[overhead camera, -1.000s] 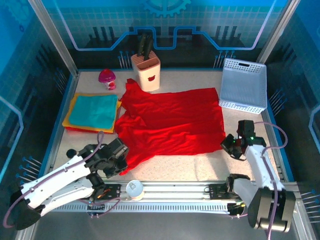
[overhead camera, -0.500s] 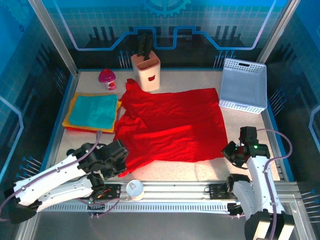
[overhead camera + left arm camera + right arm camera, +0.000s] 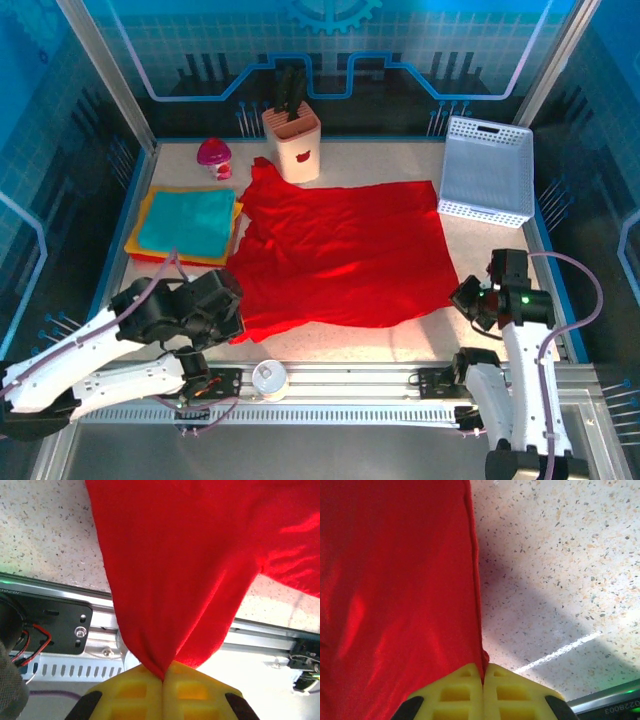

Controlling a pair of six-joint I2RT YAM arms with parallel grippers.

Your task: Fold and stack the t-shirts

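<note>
Across the middle of the top view we see the red shirt, soft matte cloth spread nearly flat with shallow creases on the speckled table. Our left gripper pinches its lower-left corner between closed yellow waffle-patterned pads. Our right gripper likewise clamps the lower-right hem. At upper left, a folded teal shirt tops a yellow-orange stack.

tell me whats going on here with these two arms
The two arms are working on the red shirt, which lies spread out, not yet folded, on the table. The left gripper is shut on its near left corner and the right gripper is shut on its near right corner. A folded teal shirt tops the stack at the left.
</note>
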